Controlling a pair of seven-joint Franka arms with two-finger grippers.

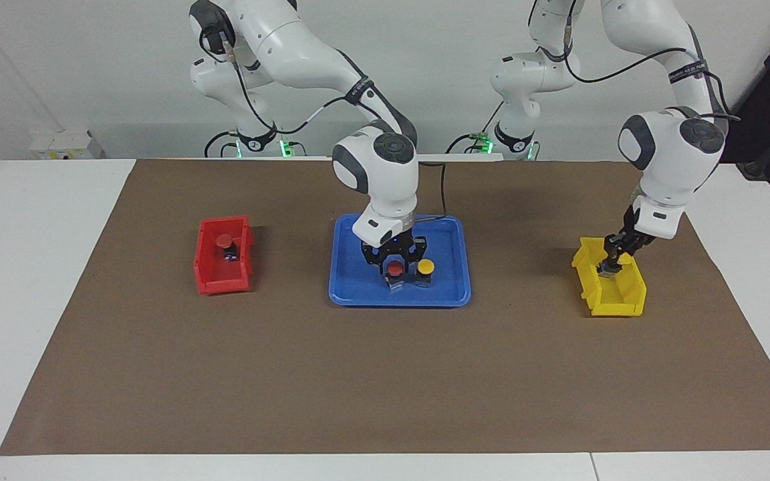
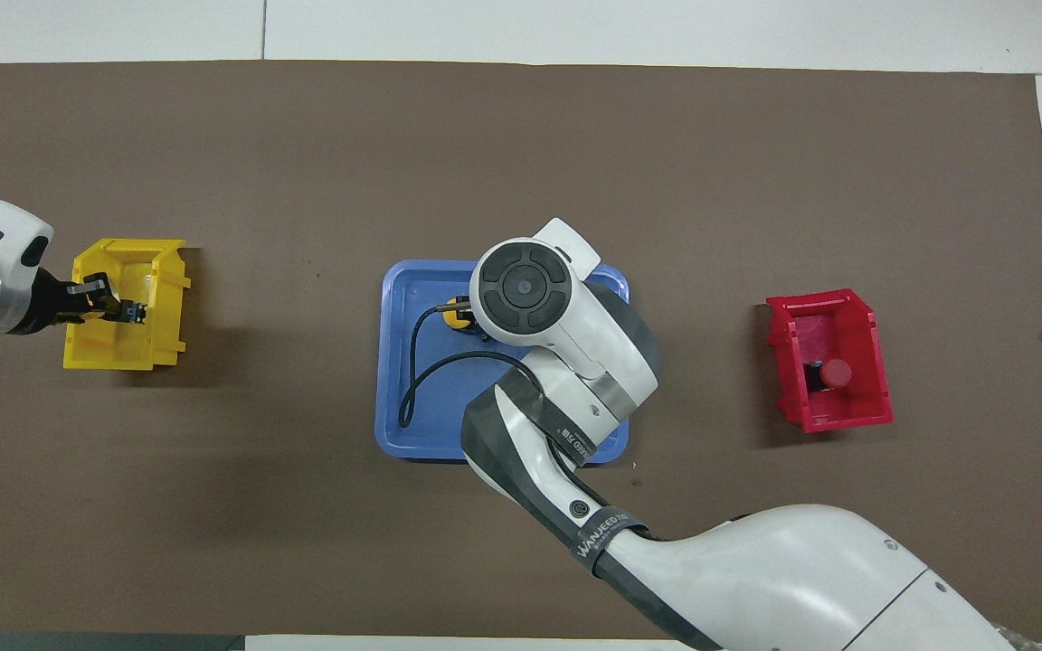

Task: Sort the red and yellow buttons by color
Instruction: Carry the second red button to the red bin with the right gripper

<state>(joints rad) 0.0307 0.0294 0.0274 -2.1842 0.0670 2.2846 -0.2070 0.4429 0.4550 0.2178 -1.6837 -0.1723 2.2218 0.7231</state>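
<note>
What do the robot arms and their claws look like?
Both arms are glossy white with dark grey joints and round dark caps. Thin black cables run along them. The right arm wears a black band with white lettering. The left gripper and right gripper are small, black and two-fingered.

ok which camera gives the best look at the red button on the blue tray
The facing view. There the red button shows on the blue tray, beside a yellow button, with the right pincer down around it. In the overhead view the right arm covers it completely.
</note>
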